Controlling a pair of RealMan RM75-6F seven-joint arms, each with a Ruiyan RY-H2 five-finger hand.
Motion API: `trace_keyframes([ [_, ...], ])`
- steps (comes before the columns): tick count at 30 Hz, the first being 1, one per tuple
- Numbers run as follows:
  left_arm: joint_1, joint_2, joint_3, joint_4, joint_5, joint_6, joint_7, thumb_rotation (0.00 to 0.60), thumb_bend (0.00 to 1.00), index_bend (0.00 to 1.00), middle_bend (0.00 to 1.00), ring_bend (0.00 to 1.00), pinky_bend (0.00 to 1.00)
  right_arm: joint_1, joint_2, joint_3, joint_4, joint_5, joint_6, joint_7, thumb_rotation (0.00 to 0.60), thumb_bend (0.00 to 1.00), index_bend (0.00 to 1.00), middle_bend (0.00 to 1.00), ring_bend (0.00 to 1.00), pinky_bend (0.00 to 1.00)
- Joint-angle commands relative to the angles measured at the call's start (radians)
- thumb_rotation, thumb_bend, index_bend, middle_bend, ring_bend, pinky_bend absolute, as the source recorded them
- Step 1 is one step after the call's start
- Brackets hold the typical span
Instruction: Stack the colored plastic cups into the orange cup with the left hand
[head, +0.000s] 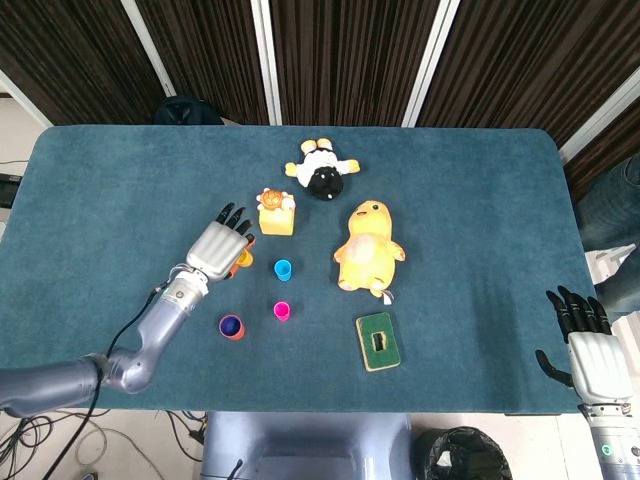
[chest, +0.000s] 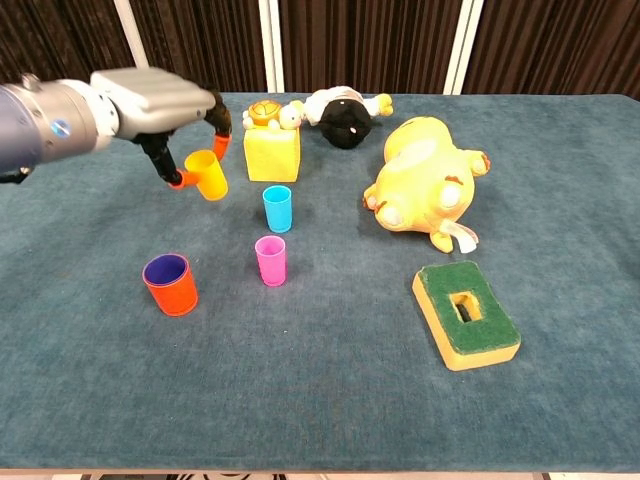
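Observation:
My left hand (chest: 155, 105) (head: 220, 243) pinches a yellow cup (chest: 206, 174) and holds it tilted, lifted off the table. In the head view the hand hides most of the yellow cup (head: 241, 261). The orange cup (chest: 170, 284) (head: 231, 327) stands upright near the front left with a purple cup nested inside it. A blue cup (chest: 277, 208) (head: 283, 269) and a pink cup (chest: 270, 260) (head: 282, 311) stand upright to its right. My right hand (head: 593, 345) rests far off at the right table edge, fingers apart, holding nothing.
A yellow block with a turtle toy (chest: 271, 143) sits just right of my left hand. A black-and-white plush (chest: 343, 115), a yellow duck plush (chest: 425, 187) and a green-topped sponge block (chest: 465, 314) lie further right on the blue cloth table (chest: 320, 400).

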Motion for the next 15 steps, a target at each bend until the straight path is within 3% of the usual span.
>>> trace_keyframes([
  [1,0.034,0.133,0.033,-0.192,0.072,0.063,0.035,0.6,0.34,0.46,0.18,0.0,0.0,-0.002,0.002,-0.001,-0.002,-0.002,0.004,0.0,0.6,0.37,0.06,0.04,0.07,0.04],
  [10,0.116,0.364,0.139,-0.495,0.179,0.125,0.069,0.6,0.34,0.46,0.18,0.0,0.0,-0.003,0.004,-0.004,-0.011,-0.01,0.007,-0.006,0.6,0.37,0.06,0.04,0.07,0.04],
  [15,0.145,0.4,0.172,-0.532,0.254,0.132,0.036,0.6,0.34,0.46,0.18,0.0,0.0,-0.002,0.002,-0.007,-0.013,-0.01,0.003,-0.01,0.6,0.37,0.06,0.04,0.07,0.04],
])
